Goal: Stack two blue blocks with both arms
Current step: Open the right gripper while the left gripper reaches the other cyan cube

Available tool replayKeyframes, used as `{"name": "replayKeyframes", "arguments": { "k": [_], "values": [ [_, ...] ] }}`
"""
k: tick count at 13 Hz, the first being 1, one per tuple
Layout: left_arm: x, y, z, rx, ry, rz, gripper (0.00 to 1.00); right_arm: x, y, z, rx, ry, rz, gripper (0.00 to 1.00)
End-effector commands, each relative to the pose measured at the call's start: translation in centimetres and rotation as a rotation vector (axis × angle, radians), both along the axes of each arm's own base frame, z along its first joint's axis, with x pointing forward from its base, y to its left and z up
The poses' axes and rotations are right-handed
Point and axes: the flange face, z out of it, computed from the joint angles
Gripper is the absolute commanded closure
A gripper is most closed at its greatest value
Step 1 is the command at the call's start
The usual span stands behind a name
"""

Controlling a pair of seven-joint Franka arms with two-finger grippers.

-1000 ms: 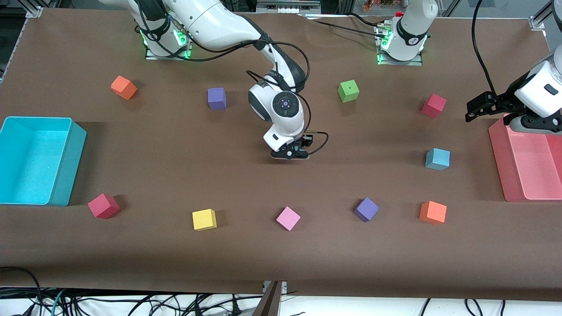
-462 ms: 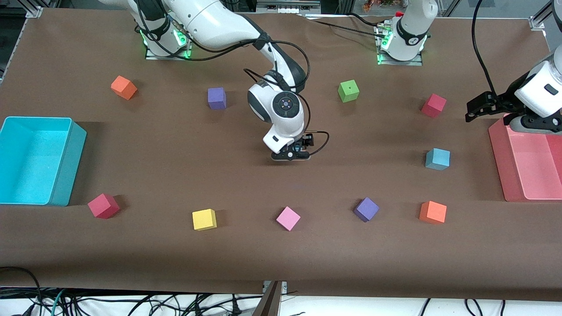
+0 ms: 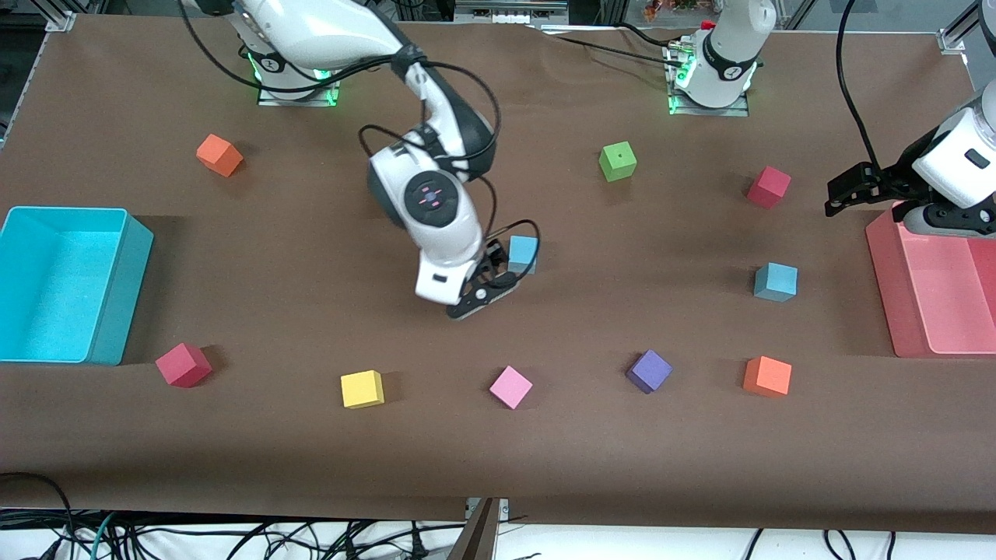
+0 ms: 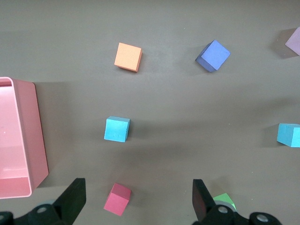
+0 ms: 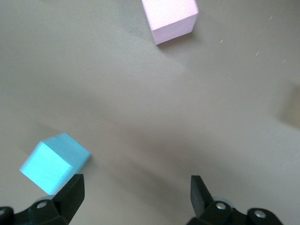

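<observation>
Front view: the right gripper (image 3: 484, 294) hangs well above the bare brown table (image 3: 311, 467) just below the middle of the frame, its fingers spread apart and holding nothing. One blue block (image 3: 523, 254) sits on the table just beside it, up and to the right in the frame, apart from the fingers. The second blue block (image 3: 776, 281) lies well apart from the first, toward the right of the frame, near the pink tray (image 3: 895, 295). The left gripper (image 3: 844, 194) waits in the air at the right edge above that tray's upper corner; its fingers are apart too. A turquoise bin (image 3: 117, 295) stands at the left edge (other coloured cubes are scattered about).

Left wrist view: the left gripper's two black fingertips (image 4: 75, 197) show at the bottom of the frame, wide apart and empty. Between and above them, near the frame's middle left, lies a blue block (image 4: 116, 129), with the pink tray (image 4: 40, 159) at the left edge. The other blue block (image 4: 288, 135) sits at the right edge. An orange cube (image 4: 128, 56) and a purple cube (image 4: 213, 55) lie in the upper part, a red cube (image 4: 117, 198) at the bottom.

Right wrist view: the right gripper's fingertips (image 5: 72, 192) stand apart at the bottom, nothing between them. A blue block (image 5: 54, 162) rests on the table in the lower left, just beside one fingertip. A pink cube (image 5: 169, 18) lies at the top.
</observation>
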Motion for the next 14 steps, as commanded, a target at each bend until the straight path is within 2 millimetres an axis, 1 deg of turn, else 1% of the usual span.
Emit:
{"name": "replayKeyframes", "arguments": {
  "k": [1, 3, 5, 6, 7, 8, 9, 10, 11, 14],
  "values": [
    [0.2, -0.3, 0.5, -0.014, 0.004, 0.003, 0.00, 1.1, -3.4, -0.7, 0.099, 0.035, 0.201, 0.00],
    [0.3, -0.7, 0.0, -0.013, 0.014, -0.005, 0.00, 2.2, -5.4, -1.9, 0.177, 0.020, 0.298, 0.00],
    [0.4, -0.6, -0.2, -0.013, 0.017, -0.006, 0.00, 2.4, -6.5, -3.7, 0.253, -0.012, 0.348, 0.00],
    [1.1, -0.6, -1.7, -0.013, 0.042, -0.015, 0.00, 2.4, -6.8, -4.8, 0.290, -0.041, 0.361, 0.00],
    [1.3, -0.4, -2.6, -0.010, 0.056, -0.017, 0.00, 2.2, -7.1, -5.9, 0.327, -0.063, 0.370, 0.00],
    [2.0, 0.1, -3.7, -0.016, 0.055, -0.010, 0.00, 2.0, -7.4, -6.9, 0.372, -0.078, 0.390, 0.00],
    [2.6, 0.3, -5.0, -0.020, 0.057, -0.033, 0.00, 1.8, -7.6, -7.8, 0.418, -0.094, 0.422, 0.00],
    [3.2, 1.0, -6.9, -0.024, 0.072, -0.063, 0.00, 1.7, -8.5, -8.8, 0.462, -0.103, 0.452, 0.00],
    [3.7, 2.1, -8.7, -0.041, 0.061, -0.077, 0.00, 1.2, -8.9, -9.8, 0.502, -0.110, 0.484, 0.00],
    [3.1, 2.8, -14.8, -0.041, 0.034, -0.160, 0.00, -0.1, -9.6, -12.1, 0.623, -0.161, 0.522, 0.00]
  ]
}}
